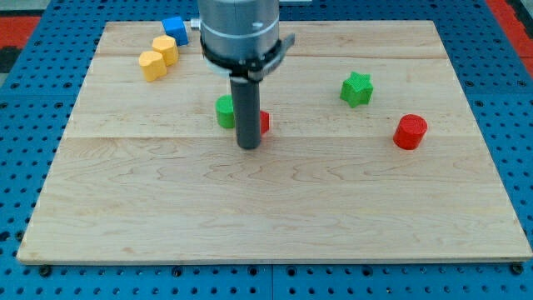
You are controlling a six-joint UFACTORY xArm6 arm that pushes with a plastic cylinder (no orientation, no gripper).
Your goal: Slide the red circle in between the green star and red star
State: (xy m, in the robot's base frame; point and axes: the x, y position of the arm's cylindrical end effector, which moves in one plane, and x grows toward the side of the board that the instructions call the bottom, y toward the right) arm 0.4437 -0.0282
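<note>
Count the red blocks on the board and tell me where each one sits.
2. A red circle lies at the view's right, below the green star. Another red block peeks out right of my tip, mostly hidden by the rod, its shape unclear. Others may be hidden.

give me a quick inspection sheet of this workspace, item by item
surface: pale wooden board on a blue pegboard base.
job's things: red circle near the view's right edge; green star up and to the view's left of it, apart; a red block, mostly hidden behind the rod, shape not clear, may be the red star.
clutter: green block on the view's left of the rod, partly hidden; two yellow blocks touching and a blue block at the view's top left.
grippers: no fingers; my tip sits just in front of the red and green blocks, far from the red circle.
cables: nothing seen.
surroundings: red strip at the view's top right.
</note>
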